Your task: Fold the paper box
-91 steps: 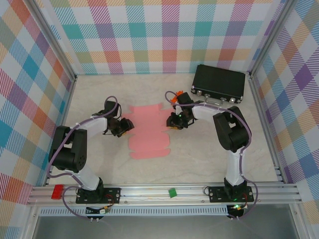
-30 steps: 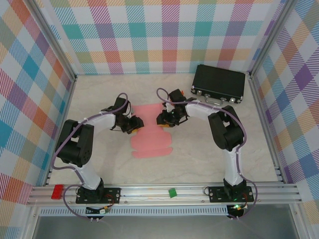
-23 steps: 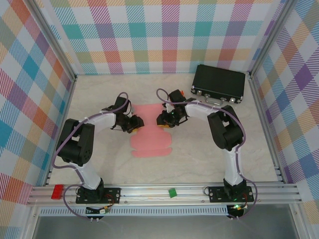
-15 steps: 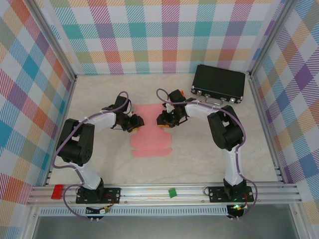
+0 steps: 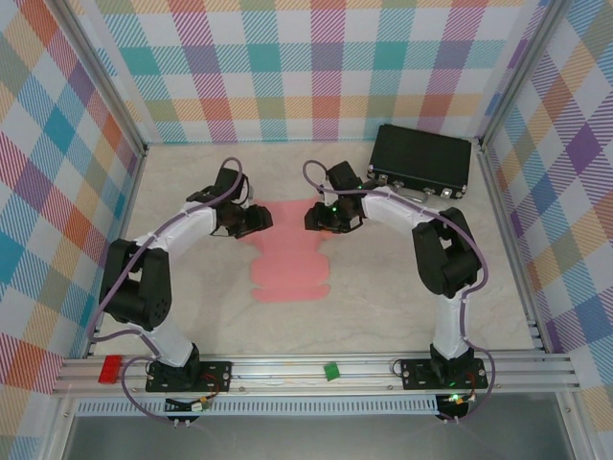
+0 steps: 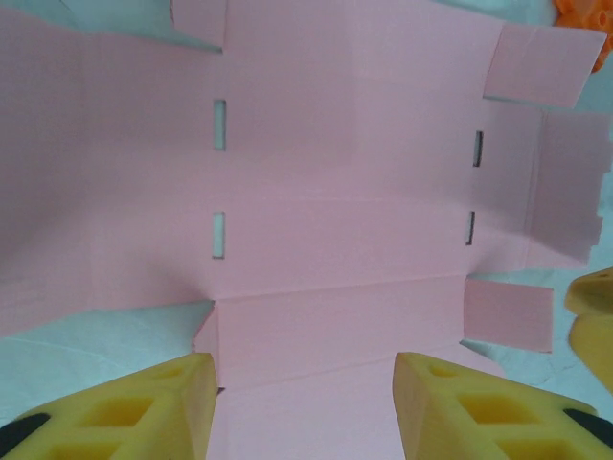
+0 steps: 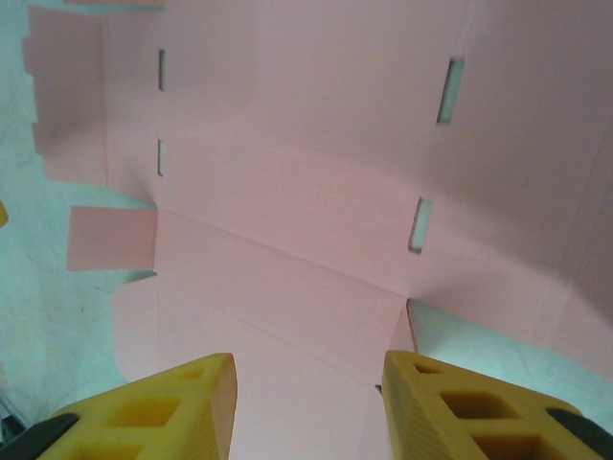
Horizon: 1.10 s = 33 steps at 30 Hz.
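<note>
The pale, marbled table [image 5: 402, 297] carries the paper box [image 5: 287, 261], a pink cut-out sheet lying flat near the middle with its flaps spread, and a black case [image 5: 421, 159] at the far right corner, apart from the sheet

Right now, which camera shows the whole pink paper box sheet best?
The top external view: the paper box shows nearly its whole outline there. The left wrist view gives a cropped close-up of its creases, slots and flaps; the right wrist view gives the same from the opposite side.
</note>
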Available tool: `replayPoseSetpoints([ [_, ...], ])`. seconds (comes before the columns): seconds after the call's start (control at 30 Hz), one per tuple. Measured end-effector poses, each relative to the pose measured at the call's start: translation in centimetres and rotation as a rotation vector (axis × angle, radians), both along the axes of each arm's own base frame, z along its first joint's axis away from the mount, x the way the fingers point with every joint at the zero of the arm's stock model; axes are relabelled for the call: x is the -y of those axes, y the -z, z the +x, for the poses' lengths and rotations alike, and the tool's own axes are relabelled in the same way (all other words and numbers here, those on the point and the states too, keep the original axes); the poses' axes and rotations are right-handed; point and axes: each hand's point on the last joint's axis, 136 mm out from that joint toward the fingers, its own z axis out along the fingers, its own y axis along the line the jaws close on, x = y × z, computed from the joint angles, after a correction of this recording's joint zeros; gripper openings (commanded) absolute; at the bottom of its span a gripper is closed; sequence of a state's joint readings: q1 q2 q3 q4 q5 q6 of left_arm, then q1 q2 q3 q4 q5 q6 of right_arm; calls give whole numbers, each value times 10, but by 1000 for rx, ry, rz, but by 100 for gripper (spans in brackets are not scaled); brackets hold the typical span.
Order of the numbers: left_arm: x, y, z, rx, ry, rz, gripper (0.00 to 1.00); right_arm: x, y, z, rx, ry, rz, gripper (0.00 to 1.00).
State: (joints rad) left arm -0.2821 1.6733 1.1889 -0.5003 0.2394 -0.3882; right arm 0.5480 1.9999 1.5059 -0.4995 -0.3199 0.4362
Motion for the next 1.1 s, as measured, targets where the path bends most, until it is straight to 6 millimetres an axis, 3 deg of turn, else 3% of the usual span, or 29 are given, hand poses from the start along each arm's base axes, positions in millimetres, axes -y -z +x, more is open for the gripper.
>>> replayPoseSetpoints([
  [0.3,-43,1,5,-11,-63,102,51,17,-24,30,71,36,-21,46],
  [0.47,-63,-3,19,8,-88,143,49,21,-38,52,113,43,-10,46],
  [0.73,-74,20,42,-26,-73,180,47,19,-23,84,105,33,-33,46],
  [1.1,-76,49,53,-86,-53,146,41,11,-6,96,66,-2,-39,46],
])
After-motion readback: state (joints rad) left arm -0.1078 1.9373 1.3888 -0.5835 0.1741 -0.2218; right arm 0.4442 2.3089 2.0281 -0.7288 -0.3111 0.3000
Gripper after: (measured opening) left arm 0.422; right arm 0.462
